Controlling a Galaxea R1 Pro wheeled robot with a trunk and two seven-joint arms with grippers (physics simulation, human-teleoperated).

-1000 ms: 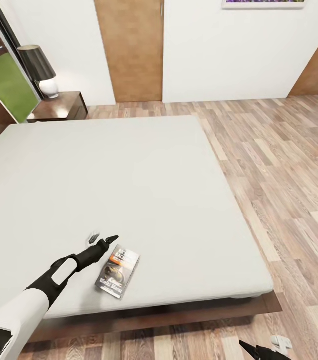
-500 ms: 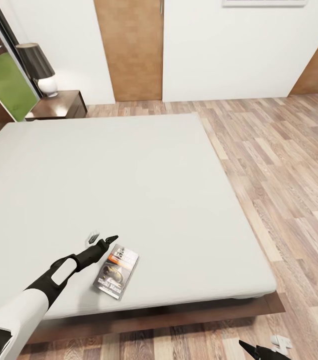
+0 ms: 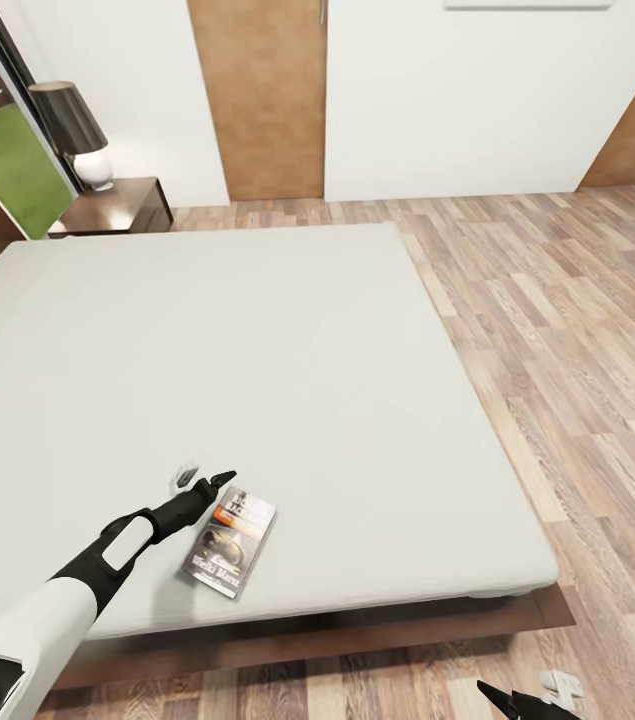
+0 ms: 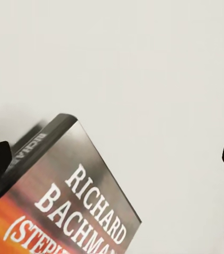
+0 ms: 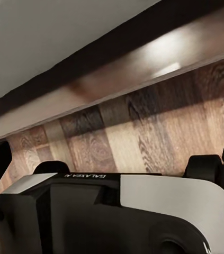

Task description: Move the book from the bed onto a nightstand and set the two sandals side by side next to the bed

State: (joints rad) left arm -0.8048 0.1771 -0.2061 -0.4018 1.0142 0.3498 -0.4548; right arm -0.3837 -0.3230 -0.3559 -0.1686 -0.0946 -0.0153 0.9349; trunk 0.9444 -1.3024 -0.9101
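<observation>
The book [image 3: 229, 542], dark with an orange band, lies flat on the off-white mattress of the bed [image 3: 257, 360] near its side edge closest to me. My left gripper [image 3: 207, 474] hovers open just past the book's top left corner, touching nothing. In the left wrist view the book [image 4: 74, 201] shows "Richard Bachman" between the spread left gripper [image 4: 113, 161] fingers. A nightstand [image 3: 117, 205] stands at the bed's far left corner. My right gripper [image 3: 522, 700] hangs low over the floor, and the right wrist view shows this gripper [image 5: 113, 161] open. The two sandals are out of view.
A black-shaded lamp [image 3: 72, 130] sits on the nightstand. Brown doors [image 3: 257, 100] line the white back wall. Wood-plank floor [image 3: 577, 330] runs along the bed's right side. The dark bed frame [image 5: 117, 69] and my own base [image 5: 112, 211] appear in the right wrist view.
The whole head view has shifted slightly, so the camera moved. The book lies where it was and the left gripper stays open beside it.
</observation>
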